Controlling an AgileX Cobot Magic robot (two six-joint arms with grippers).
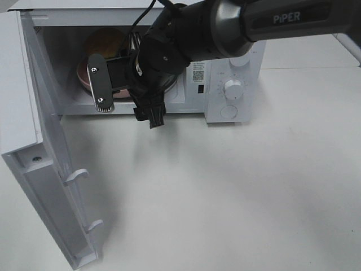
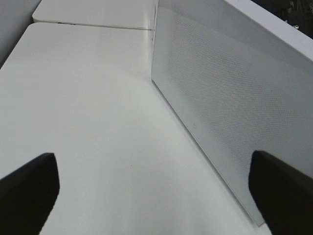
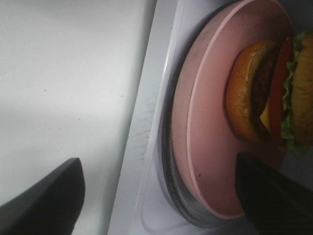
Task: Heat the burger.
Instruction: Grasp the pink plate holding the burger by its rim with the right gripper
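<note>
The burger [image 1: 106, 40] stands on a round pink plate [image 1: 82, 74] inside the open white microwave [image 1: 248, 62]. The right wrist view shows the burger [image 3: 254, 98] from the side, with bun, lettuce, tomato and cheese, on the pink plate [image 3: 205, 147]. My right gripper [image 1: 107, 84] reaches in through the oven's opening from the right. It [image 3: 156, 205] is open, with the plate's near rim and the oven's sill between its fingers, which touch neither. My left gripper [image 2: 154, 196] is open and empty over the table, beside the door's outer face [image 2: 220, 98]. It does not show in the high view.
The microwave door [image 1: 51, 186] is swung out toward the front left, with latch hooks on its edge. Two white knobs [image 1: 232, 89] sit on the control panel at the right. White tabletop [image 1: 237, 192] spreads in front of the oven.
</note>
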